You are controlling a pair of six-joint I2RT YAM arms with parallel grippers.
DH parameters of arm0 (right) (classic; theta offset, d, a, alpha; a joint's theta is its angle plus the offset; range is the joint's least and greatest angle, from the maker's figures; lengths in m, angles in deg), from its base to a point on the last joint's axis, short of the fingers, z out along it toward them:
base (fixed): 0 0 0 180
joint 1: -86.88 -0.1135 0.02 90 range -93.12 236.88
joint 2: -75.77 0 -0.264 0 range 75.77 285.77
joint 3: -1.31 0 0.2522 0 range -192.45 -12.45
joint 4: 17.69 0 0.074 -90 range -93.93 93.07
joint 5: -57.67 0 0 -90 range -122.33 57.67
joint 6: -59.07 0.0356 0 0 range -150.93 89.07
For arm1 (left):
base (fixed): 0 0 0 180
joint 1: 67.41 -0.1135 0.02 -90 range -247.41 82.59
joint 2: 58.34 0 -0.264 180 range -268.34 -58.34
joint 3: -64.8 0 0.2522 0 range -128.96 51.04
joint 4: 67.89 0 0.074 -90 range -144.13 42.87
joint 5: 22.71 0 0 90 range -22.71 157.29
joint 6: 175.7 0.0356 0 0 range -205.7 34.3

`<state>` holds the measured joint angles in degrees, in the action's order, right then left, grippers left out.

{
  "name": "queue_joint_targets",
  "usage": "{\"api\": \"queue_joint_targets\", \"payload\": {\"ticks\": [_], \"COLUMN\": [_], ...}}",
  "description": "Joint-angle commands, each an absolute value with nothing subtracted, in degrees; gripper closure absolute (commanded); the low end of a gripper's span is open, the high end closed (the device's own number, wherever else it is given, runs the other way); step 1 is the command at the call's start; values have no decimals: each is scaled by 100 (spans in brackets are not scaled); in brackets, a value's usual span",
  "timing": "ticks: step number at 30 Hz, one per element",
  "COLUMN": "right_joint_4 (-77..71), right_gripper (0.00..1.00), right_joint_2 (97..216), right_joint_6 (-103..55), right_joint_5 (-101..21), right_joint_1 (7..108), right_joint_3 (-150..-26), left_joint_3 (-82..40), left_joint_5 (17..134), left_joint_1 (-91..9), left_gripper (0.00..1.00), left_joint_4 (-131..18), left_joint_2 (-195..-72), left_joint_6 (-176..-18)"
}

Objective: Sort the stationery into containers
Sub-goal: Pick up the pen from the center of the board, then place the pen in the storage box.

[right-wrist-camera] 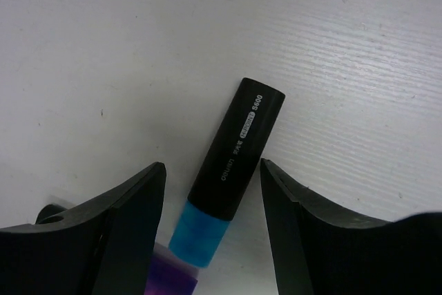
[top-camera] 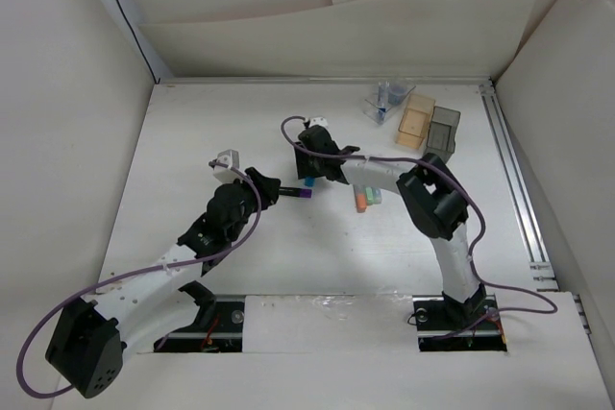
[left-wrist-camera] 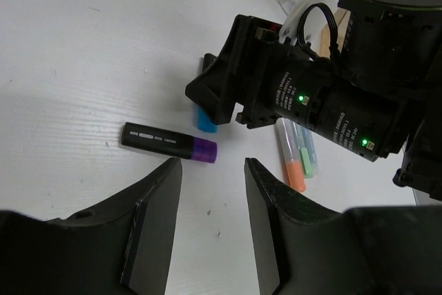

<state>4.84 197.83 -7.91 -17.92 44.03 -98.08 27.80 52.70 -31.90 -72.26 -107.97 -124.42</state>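
A black marker with a teal cap (right-wrist-camera: 238, 150) lies flat on the white table between the fingers of my right gripper (right-wrist-camera: 213, 166). The gripper is open, with gaps on both sides of the marker. From above, that gripper (top-camera: 309, 175) points down over the marker's black body. A purple-tipped marker (left-wrist-camera: 169, 143) lies just ahead of my left gripper (left-wrist-camera: 213, 170), which is open with bare table between its fingers. Orange (left-wrist-camera: 291, 160) and pale-blue sticks (left-wrist-camera: 307, 157) lie to the right. The clear cup (top-camera: 387, 101), wooden box (top-camera: 415, 120) and dark grey box (top-camera: 442, 129) stand at the back right.
The right arm's wrist (left-wrist-camera: 311, 101) hangs close over the two markers, right in front of the left gripper. White walls enclose the table, and a metal rail (top-camera: 514, 175) runs along its right edge.
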Motion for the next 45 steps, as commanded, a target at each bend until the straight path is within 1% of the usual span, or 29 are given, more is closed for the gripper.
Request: {"api": "queue_joint_targets", "payload": {"ticks": [1,4,7,11,13,17,19,23,24,27,28,32,35,40,43,44,45], "right_joint_4": [565,565,618,618,670,478,407,345,345,345,345,345,345,626,626,687,688], "right_gripper": [37,47,60,87,96,97,97,97,97,97,97,97,97,97,92,87,77], "right_joint_2": [19873,19987,20048,20048,19953,19435,19162,18320,18204,17957,17957,18045,18343,18774,18905,18967,18967], "right_joint_6": [-615,-615,-615,-615,-615,-615,-615,-763,-764,-826,-878,-878,-931,-993,-1045,-1045,-1045], "right_joint_5": [-1598,-1406,-1352,-1291,-1291,-1773,-2046,-1977,-1907,-1906,-1906,-2160,-2380,-2451,-2451,-2451,-2451], "right_joint_1": [4355,4355,4355,4407,4469,4899,5285,6041,6390,6954,7287,7930,8212,8336,8397,8398,8398], "right_joint_3": [-10105,-10157,-10157,-10219,-10403,-10465,-10361,-10018,-9930,-9709,-9648,-9648,-9700,-10218,-10280,-10350,-10351], "left_joint_3": [2854,2854,2854,2854,2854,2854,2854,2854,2854,2854,2854,2854,2854,2854,2854,2854,2854], "left_joint_5": [5358,5419,5419,5419,5419,5419,5472,5595,5647,5727,5797,5850,5850,5850,5850,5850,5850], "left_joint_1": [-3208,-3208,-3208,-3208,-3208,-3208,-3208,-3208,-3208,-3208,-3208,-3208,-3208,-3208,-3208,-3208,-3208], "left_gripper": [62,62,62,62,62,62,62,62,62,62,62,62,62,62,62,62,62], "left_joint_4": [-7329,-7381,-7381,-7381,-7381,-7434,-7434,-7565,-7566,-7680,-7680,-7732,-7733,-7786,-7786,-7786,-7786], "left_joint_2": [-10686,-10686,-10686,-10686,-10686,-10747,-10800,-10862,-10923,-10993,-10993,-11099,-11160,-11265,-11266,-11266,-11266], "left_joint_6": [-12481,-12481,-12481,-12481,-12481,-12481,-12481,-12481,-12481,-12481,-12481,-12481,-12481,-12481,-12481,-12481,-12481]}}
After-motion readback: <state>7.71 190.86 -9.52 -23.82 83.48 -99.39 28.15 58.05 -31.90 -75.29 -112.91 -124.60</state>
